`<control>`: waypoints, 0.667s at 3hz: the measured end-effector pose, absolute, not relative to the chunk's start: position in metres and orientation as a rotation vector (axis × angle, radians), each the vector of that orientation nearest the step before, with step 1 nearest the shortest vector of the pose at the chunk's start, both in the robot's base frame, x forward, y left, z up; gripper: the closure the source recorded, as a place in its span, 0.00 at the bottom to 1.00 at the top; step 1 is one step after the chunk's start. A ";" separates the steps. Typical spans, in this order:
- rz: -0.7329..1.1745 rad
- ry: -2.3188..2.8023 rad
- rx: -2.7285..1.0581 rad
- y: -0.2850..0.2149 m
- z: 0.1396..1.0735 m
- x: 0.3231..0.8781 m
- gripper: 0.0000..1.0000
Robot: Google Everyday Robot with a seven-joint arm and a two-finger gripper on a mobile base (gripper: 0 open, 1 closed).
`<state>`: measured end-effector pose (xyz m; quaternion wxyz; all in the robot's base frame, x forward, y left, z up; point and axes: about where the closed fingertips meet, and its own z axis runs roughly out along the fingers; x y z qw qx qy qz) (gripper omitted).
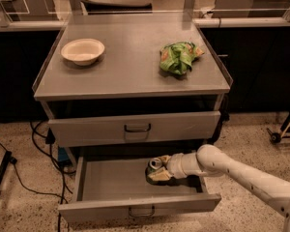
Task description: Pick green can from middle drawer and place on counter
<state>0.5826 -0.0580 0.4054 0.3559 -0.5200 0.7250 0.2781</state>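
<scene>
Inside metal drawer (111,180), tool (158,168) clasps cylindrical green can (155,163).

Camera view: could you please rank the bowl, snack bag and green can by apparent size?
1. Snack bag and bowl: about alike, unranked.
2. Green can: smallest, partly hidden by the gripper in the middle drawer.

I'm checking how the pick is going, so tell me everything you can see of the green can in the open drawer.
The green can is small, with a dark green body and a round silver top, and it looks like metal. Its top faces up toward the camera; whether it stands fully upright cannot be told. It sits on the floor of the open middle drawer, right of centre. The gripper is at the can, reaching in from the right and covering much of its body. Nothing else lies in the drawer with it.
</scene>
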 end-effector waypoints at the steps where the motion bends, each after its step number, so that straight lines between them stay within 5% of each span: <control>1: 0.718 1.872 -1.344 -0.058 0.405 0.583 1.00; 2: 0.723 1.849 -1.397 -0.062 0.420 0.577 1.00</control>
